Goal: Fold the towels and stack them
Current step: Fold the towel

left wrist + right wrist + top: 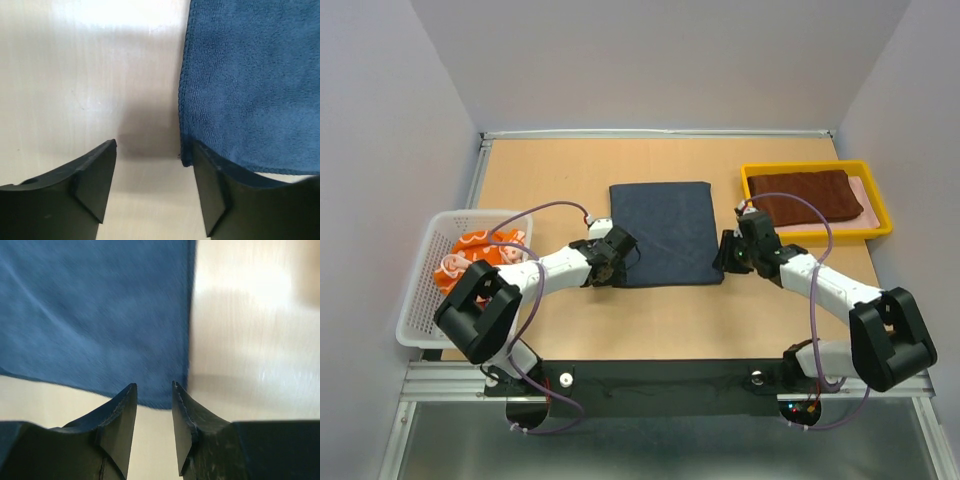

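To fold well, the left pincer (152,147), open wide, should close on only the near-left corner of the navy towel (665,225), and the right pincer (154,386), open narrowly, on the near-right corner, both lifting evenly. The towel lies flat in the middle of the surface (650,320), its left corner at the left pincer's right finger, its right corner just ahead of the right pincer's tips.

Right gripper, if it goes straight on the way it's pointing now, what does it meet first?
Probably the navy towel. The right gripper, slightly open, points at the towel's near right corner, with nothing in between. How far above the cloth it sits is unclear.
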You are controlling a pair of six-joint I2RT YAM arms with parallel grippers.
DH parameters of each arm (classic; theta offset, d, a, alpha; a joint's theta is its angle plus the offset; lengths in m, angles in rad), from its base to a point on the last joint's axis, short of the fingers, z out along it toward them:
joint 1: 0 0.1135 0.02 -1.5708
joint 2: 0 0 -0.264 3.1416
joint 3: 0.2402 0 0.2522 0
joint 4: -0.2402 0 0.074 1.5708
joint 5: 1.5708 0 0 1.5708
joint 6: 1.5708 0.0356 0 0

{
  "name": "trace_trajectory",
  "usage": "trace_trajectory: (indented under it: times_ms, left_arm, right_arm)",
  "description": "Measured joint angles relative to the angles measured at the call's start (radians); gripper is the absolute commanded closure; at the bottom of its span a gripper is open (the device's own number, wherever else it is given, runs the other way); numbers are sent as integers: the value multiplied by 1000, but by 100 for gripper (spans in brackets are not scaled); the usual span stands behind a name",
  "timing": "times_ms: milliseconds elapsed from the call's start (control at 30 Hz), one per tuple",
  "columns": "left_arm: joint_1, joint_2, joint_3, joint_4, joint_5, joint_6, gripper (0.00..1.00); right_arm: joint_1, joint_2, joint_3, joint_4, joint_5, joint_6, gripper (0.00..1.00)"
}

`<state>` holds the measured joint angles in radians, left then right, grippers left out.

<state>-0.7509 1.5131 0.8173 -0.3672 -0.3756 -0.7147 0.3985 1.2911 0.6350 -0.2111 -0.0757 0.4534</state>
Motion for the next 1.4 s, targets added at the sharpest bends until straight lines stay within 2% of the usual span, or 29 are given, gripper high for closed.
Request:
trace_trajectory:
  times_ms: [167,367,400,533,700,833,1133,1300,1400]
  left_arm:
    - [-1,-47,80,-50,-17,5,27]
    - [-31,-51,185,-20,-13,27,38]
    - [-35,-42,190,-6,-4,33,42]
    - [-39,35,190,41,35,57,48]
    - [-39,144,156,74,68,80,49]
    - [-34,143,112,100,79,94,49]
    - [-32,-14,-56,147,114,60,47]
    - [-32,-109,-116,81,142,35,33]
    - [-32,-163,-122,21,158,31,25]
  right_arm:
    - [0,72,115,-1,0,-39,62]
    - [0,182,171,-2,-20,-61,63]
    - [0,198,171,-3,-24,-62,63]
    - [0,232,171,-10,-34,-65,62]
    - [0,239,148,-8,-52,-62,62]
    - [0,219,105,8,-70,-51,61]
    - [-1,87,-10,-43,-143,0,61]
    - [0,4,-25,-154,-175,11,61]
    - [-1,-7,42,-215,-171,1,61]
